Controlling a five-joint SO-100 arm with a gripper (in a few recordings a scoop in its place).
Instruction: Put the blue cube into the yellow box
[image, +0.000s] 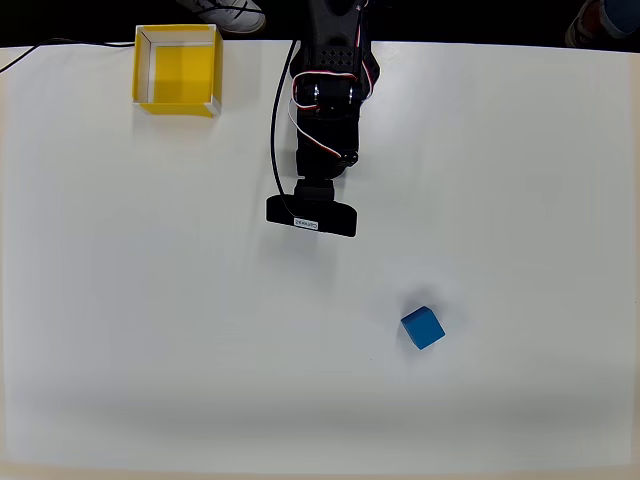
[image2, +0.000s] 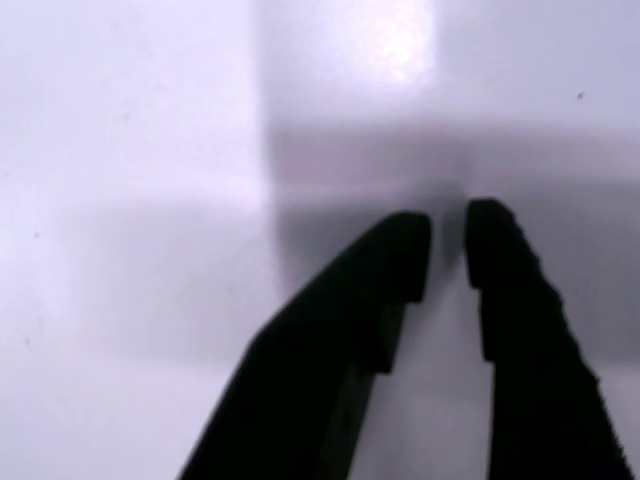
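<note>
With nothing yet grasped, the tool (image2: 447, 255) hangs nearly closed over bare table (image: 150, 330), blue cube (image: 423, 327) toward the near edge, yellow box (image: 178, 70) at the far-left corner.

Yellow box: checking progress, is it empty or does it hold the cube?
Empty. The yellow box shows bare floor; the blue cube sits apart on the table.

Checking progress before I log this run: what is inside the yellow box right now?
Only bare yellow floor shows inside the yellow box; the blue cube sits outside on the table. No part of its inside is covered.
</note>
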